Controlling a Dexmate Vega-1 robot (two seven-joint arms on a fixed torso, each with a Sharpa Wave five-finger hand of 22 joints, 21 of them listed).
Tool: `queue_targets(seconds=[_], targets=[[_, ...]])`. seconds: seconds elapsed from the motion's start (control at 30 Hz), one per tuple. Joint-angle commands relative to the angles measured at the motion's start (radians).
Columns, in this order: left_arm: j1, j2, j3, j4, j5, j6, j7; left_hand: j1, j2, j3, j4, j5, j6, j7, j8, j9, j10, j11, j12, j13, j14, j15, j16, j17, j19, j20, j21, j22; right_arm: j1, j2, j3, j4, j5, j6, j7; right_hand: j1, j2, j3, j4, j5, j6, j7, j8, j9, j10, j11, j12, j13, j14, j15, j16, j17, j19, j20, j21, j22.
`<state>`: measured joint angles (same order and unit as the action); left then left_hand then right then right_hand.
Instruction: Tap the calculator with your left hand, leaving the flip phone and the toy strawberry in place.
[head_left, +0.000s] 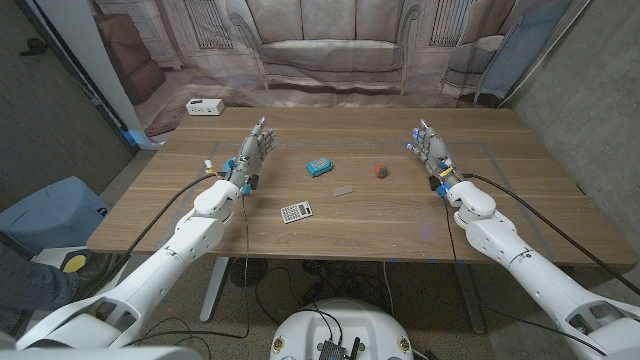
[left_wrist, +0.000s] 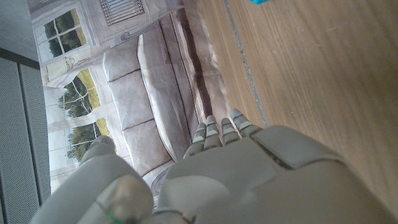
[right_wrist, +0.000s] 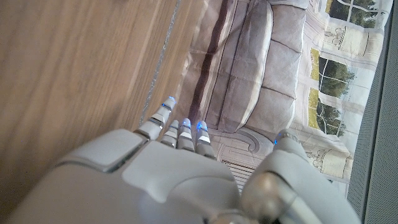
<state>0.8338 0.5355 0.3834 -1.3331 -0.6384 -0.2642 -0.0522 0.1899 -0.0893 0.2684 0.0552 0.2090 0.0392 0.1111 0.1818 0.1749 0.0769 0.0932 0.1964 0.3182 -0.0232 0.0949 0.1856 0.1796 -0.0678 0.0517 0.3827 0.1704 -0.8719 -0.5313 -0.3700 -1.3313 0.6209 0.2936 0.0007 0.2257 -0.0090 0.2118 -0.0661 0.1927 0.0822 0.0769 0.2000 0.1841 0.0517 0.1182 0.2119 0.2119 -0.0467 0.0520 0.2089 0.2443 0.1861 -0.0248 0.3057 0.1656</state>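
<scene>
The calculator (head_left: 296, 211), small and grey with dark keys, lies on the wooden table (head_left: 380, 225) near its front middle. Behind it lies a light-blue item (head_left: 319, 167), which looks like the flip phone; a corner of it (left_wrist: 258, 2) shows in the left wrist view. The red toy strawberry (head_left: 380, 171) sits to its right. My left hand (head_left: 252, 150) is left of and behind the calculator, fingers (left_wrist: 219, 132) stretched out and holding nothing. My right hand (head_left: 430, 148) is right of the strawberry, fingers (right_wrist: 177, 129) extended and holding nothing.
A small flat grey piece (head_left: 343, 190) lies between the calculator and the strawberry. A white box (head_left: 204, 106) sits at the far left corner. A printed sofa backdrop (head_left: 330, 45) hangs behind the table.
</scene>
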Motion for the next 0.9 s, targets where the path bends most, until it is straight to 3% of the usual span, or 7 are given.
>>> queue_targets(seconds=[0.03,0.6,0.9], targets=[[0.016,0.033,0.001,-0.062,0.025,0.007,0.007,0.007,0.003,0.005,0.0,0.006,0.002,0.008,0.009,0.004,0.009,0.003,0.007,-0.002,0.012,0.006,0.009,0.001,0.0,0.005,0.001,0.002,-0.029,-0.014,0.0,-0.02,-0.028,0.02,-0.024,0.01,0.002,0.006,-0.001,0.004,0.003,0.012,0.004,0.002,0.002,0.01,0.006,0.0,0.004,0.009,0.004,0.004,0.008,0.002,0.001,0.003],[0.054,0.064,-0.024,-0.082,0.042,-0.05,0.01,0.011,0.01,0.003,-0.004,0.006,0.041,0.003,0.019,0.004,0.039,-0.002,0.018,-0.021,0.042,0.001,0.016,0.001,0.017,0.015,-0.008,0.003,-0.051,-0.034,0.003,-0.079,-0.064,0.003,-0.078,0.013,0.007,0.006,-0.005,0.003,0.012,0.009,0.005,0.002,0.009,0.01,0.006,-0.002,0.01,0.008,0.005,-0.001,0.015,0.004,-0.005,0.003],[0.085,0.083,-0.042,-0.087,0.023,-0.101,-0.035,0.013,0.014,0.0,-0.007,0.005,0.091,-0.004,0.03,0.005,0.067,-0.009,0.025,-0.039,0.071,-0.004,0.019,0.0,0.034,0.024,-0.018,0.003,-0.063,-0.037,0.005,-0.101,-0.068,-0.001,-0.092,0.015,0.011,0.007,-0.007,0.003,0.019,0.005,0.007,0.002,0.011,0.011,0.006,-0.004,0.01,0.01,0.004,-0.003,0.018,0.005,-0.009,0.003]])
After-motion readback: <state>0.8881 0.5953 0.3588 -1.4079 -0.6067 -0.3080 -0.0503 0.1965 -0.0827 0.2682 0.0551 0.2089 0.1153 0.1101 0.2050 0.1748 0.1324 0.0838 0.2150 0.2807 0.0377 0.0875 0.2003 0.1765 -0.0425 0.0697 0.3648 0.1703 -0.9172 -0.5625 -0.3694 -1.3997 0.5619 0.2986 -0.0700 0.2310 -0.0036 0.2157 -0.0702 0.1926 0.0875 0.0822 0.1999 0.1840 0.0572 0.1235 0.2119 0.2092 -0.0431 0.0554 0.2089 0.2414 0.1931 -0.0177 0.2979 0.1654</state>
